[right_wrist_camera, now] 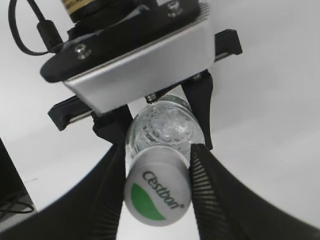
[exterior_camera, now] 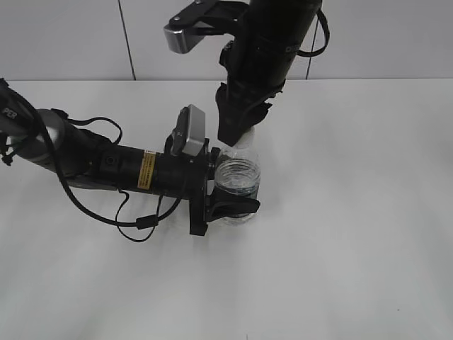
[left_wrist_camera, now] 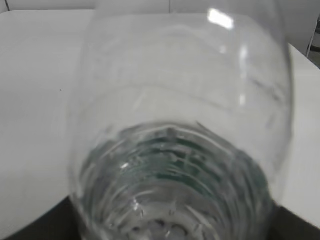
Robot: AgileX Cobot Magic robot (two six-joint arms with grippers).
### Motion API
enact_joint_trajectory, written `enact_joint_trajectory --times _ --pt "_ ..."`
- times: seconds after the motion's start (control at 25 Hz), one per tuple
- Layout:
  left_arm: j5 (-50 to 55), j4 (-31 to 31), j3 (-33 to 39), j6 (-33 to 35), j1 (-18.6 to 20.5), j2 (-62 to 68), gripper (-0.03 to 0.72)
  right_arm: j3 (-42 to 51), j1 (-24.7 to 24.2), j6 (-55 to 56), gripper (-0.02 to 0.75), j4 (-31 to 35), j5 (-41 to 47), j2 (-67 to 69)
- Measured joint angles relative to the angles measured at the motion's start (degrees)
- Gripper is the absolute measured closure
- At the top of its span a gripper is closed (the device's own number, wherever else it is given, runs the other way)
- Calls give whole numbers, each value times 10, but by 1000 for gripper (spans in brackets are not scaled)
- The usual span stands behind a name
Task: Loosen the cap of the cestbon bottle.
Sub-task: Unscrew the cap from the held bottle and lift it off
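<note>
The cestbon bottle (exterior_camera: 241,174), clear plastic, stands on the white table with my left gripper (exterior_camera: 246,185) shut round its body from the left. In the left wrist view the bottle (left_wrist_camera: 180,125) fills the frame, its ridged plastic (left_wrist_camera: 175,165) showing blurred with a faint green tint. My right gripper (exterior_camera: 233,134) comes down from above and hides the cap in the exterior view. In the right wrist view the white cap (right_wrist_camera: 157,192), with its green leaf mark and lettering, sits between the ribbed pads (right_wrist_camera: 200,180) of my right gripper (right_wrist_camera: 158,165), touched on both sides.
The white table (exterior_camera: 354,248) spreads round the bottle. A black cable (exterior_camera: 134,223) loops on it beside the left arm. A white wall (exterior_camera: 71,35) rises behind the table's far edge.
</note>
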Motion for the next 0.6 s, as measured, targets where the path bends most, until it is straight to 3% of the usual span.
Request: enact_joint_trajectory --times 0.6 --pt "-1 3 -1 0 0 0 286 0 0 -195 434 7 2 0"
